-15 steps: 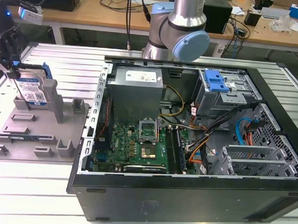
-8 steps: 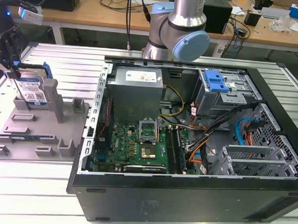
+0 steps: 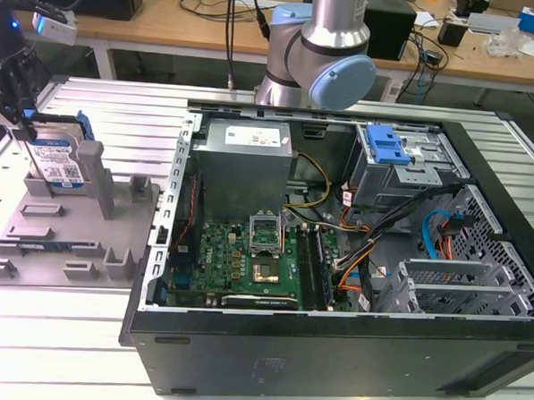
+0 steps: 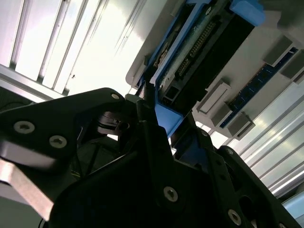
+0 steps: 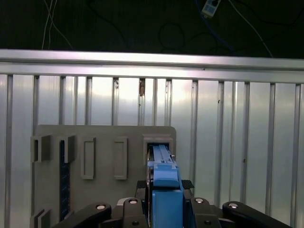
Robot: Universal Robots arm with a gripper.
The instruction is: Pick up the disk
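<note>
Silver metal with blue rails, the disk [image 3: 58, 160] stands on edge in a slot of the grey fixture [image 3: 64, 234], at the exterior view's left beside the open computer case [image 3: 353, 258]. My end effector [image 5: 164, 192] is narrow, its fingers [image 5: 141, 186] pressing both sides of the disk's upper edge. I judge it stiff, rather heavy and smooth, best held by the rails.

Matt grey plastic fixture plate [image 3: 59, 243], ribbed metal table [image 3: 63, 333]
</note>
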